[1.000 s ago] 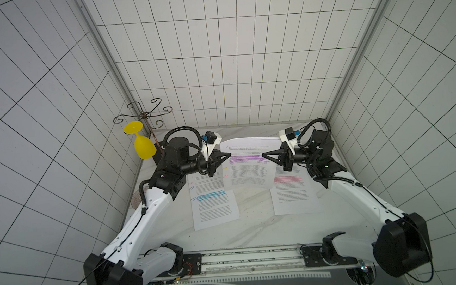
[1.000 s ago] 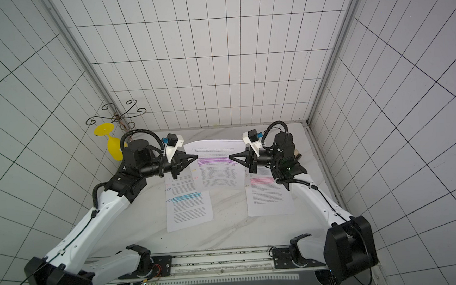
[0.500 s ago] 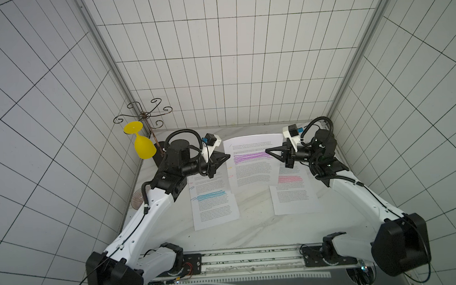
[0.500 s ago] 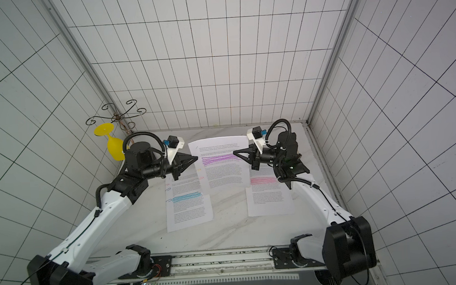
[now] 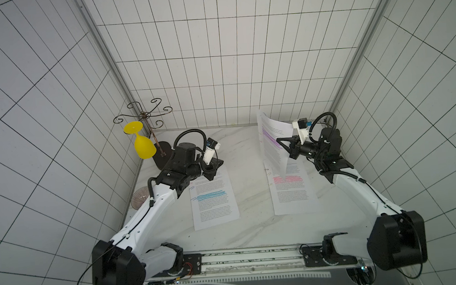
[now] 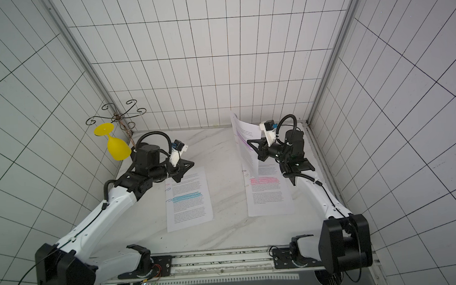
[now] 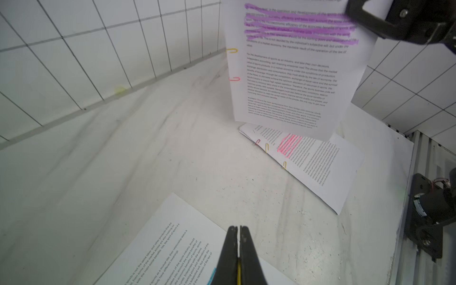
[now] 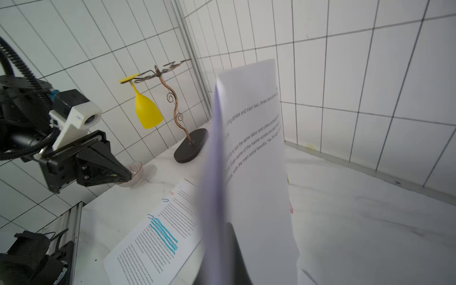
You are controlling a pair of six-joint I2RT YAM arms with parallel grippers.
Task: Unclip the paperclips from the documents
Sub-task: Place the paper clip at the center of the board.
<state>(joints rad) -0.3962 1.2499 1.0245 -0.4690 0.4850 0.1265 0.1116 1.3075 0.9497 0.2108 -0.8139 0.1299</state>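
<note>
The right gripper has its jaws clenched on the purple-banded document, held upright clear of the surface. The left gripper has its jaws clenched; the yellow sliver between them is judged a pulled clip. A yellow paperclip and a pink paperclip sit on the sheaf's free edge. Recommended: hold the sheaf steady and draw each clip straight off along its length. Paper thin, limp, bowing; clips smooth bent wire; surface hard, marbled
</note>
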